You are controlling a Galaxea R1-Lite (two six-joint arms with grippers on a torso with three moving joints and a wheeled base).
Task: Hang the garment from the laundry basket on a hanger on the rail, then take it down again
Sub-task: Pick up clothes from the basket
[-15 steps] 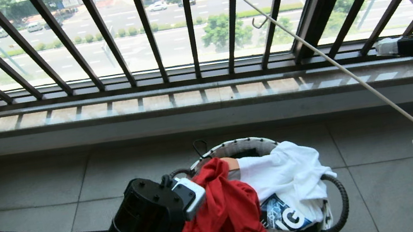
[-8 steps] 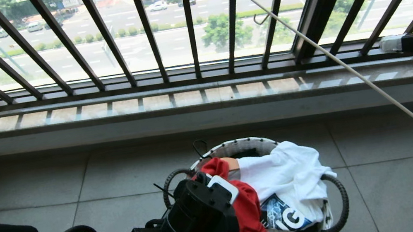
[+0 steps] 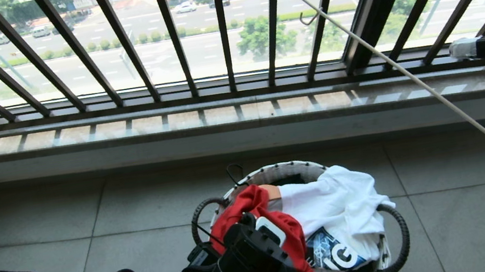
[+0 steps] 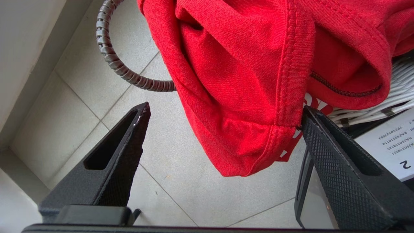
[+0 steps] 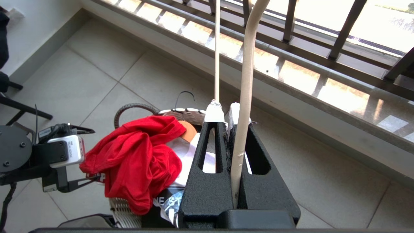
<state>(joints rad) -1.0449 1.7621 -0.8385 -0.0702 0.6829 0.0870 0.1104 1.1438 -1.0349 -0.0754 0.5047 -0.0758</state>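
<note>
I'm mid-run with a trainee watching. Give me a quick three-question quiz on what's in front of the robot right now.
1. True or false: the right end effector is shut on the cream hanger.
2. Where does the red T-shirt lie? A) on the windowsill B) draped over the rim of the laundry basket C) on the hanger
3. Fill in: in the left wrist view, the left end effector stands ____, with a fold of the red T-shirt hanging between its fingers.

Key: 1 true; 2 B; 3 open.
</note>
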